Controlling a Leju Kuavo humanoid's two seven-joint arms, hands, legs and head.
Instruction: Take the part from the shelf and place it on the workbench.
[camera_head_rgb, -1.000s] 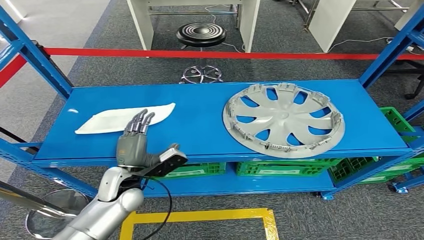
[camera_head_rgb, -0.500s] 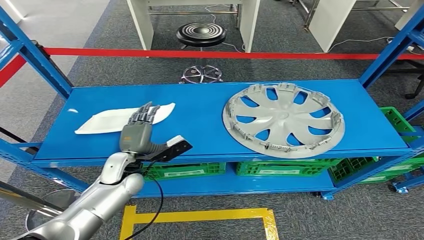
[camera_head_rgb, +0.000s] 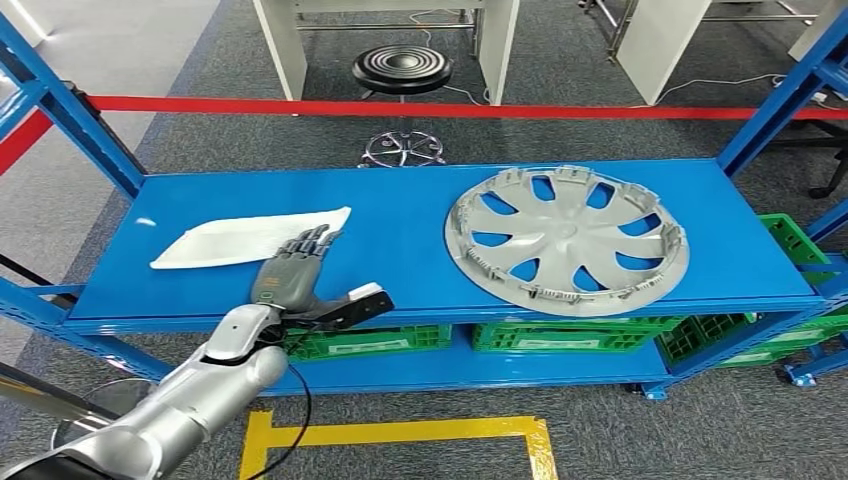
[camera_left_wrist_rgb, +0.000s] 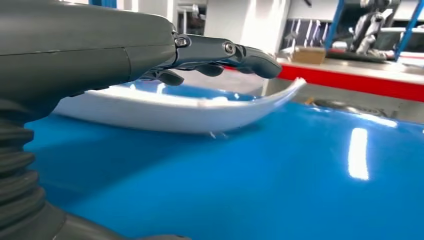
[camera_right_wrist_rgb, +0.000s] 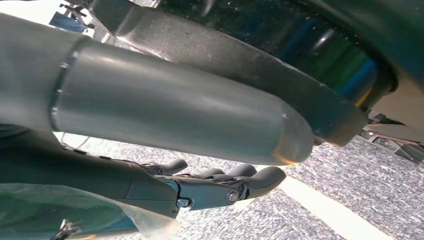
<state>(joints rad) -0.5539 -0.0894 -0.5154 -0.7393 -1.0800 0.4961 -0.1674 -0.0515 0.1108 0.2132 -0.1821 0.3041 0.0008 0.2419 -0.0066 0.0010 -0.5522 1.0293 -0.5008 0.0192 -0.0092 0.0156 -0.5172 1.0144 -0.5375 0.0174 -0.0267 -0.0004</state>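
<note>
— Where is the part (camera_head_rgb: 250, 237) lying?

— Left of centre in the head view, on the shelf (camera_head_rgb: 400, 250). The left hand (camera_head_rgb: 292, 272) is hovering over its near end, fingers (camera_left_wrist_rgb: 227, 51) spread, holding nothing.

— Handling?

— Looking light, thin, stiff, slippery; grip the raised tip.

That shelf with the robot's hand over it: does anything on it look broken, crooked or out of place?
Nothing stands out. The white part and the silver wheel cover lie flat and apart on the blue shelf; the left hand hovers open at the white part's near edge.
</note>
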